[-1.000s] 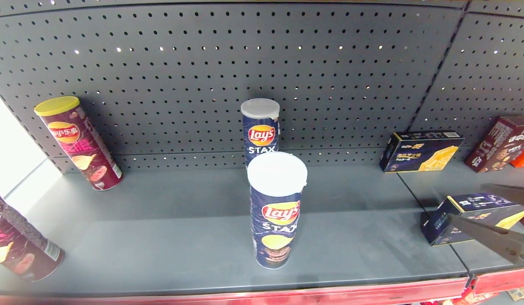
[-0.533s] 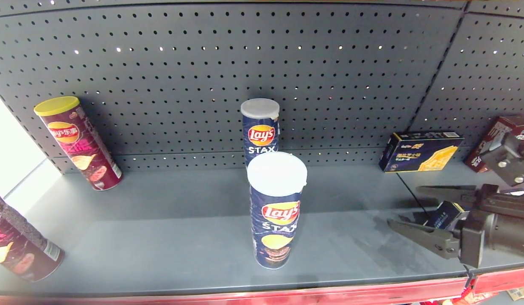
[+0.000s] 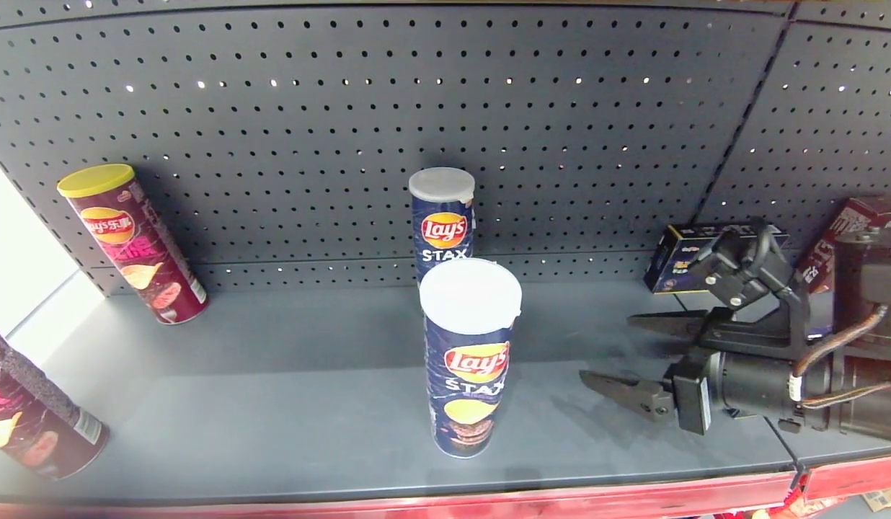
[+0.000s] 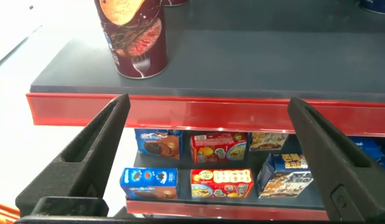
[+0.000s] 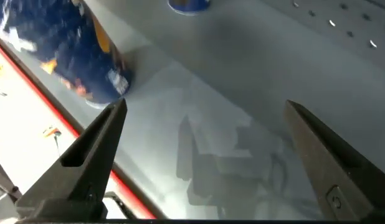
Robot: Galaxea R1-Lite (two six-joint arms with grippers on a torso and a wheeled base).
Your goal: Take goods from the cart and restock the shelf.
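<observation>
Where the right gripper (image 3: 605, 347) (image 5: 205, 109) hangs: low over the dark grey metal shelf deck (image 3: 308, 382), well to the right of the front can and pointing toward it, apart from it.
Right fingers: spread wide, with nothing between them but bare deck.
Front can: tall dark blue cardboard crisp can with a white plastic lid (image 3: 467, 375) (image 5: 68, 56), upright near the deck's front edge, about mid-shelf.
Rear can: second dark blue crisp can with a grey-white lid (image 3: 443, 231) (image 5: 189, 5), upright directly behind the front one, against the perforated grey back panel (image 3: 344, 108).
Left gripper (image 4: 209, 102): in front of the glossy red shelf edge strip (image 3: 417, 504) (image 4: 199, 115), at about its height, facing it.
Left fingers: wide apart, holding nothing.
Maroon can, back left: tall maroon crisp can with a yellow lid (image 3: 139, 249), standing close to the back panel.
Maroon can, front left: another maroon crisp can (image 3: 34, 425) (image 4: 133, 37), standing at the deck's front corner, above the red strip in the left wrist view.
Boxes, right: dark blue and yellow cardboard box (image 3: 672, 259) at the back, partly hidden by the right arm; red-brown carton (image 3: 860, 213) beyond it on the neighbouring bay.
Lower shelf: small blue, red and yellow snack boxes (image 4: 211, 165) in rows under the red strip.
</observation>
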